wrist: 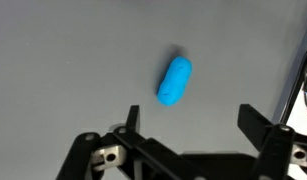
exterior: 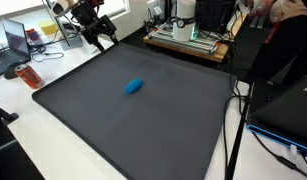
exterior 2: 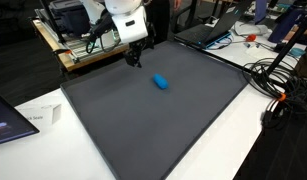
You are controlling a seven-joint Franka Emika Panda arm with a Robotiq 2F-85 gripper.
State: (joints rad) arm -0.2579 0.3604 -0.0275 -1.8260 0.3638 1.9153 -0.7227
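Note:
A small blue capsule-shaped object (exterior: 134,86) (exterior 2: 162,82) (wrist: 174,80) lies on a dark grey mat (exterior: 143,120) (exterior 2: 163,120) in both exterior views. My gripper (exterior: 99,38) (exterior 2: 136,60) hangs above the mat's far edge, apart from the blue object. In the wrist view the gripper (wrist: 190,118) is open, its two black fingers wide apart with nothing between them; the blue object lies just ahead of the gap on the mat, tilted slightly.
White tabletop (exterior: 23,120) borders the mat on three sides. Laptops (exterior: 17,40) and clutter sit at both sides; a machine on a wooden base (exterior: 188,35) stands behind. Cables (exterior 2: 278,85) lie beside the mat, and a paper card (exterior 2: 38,118) rests near its corner.

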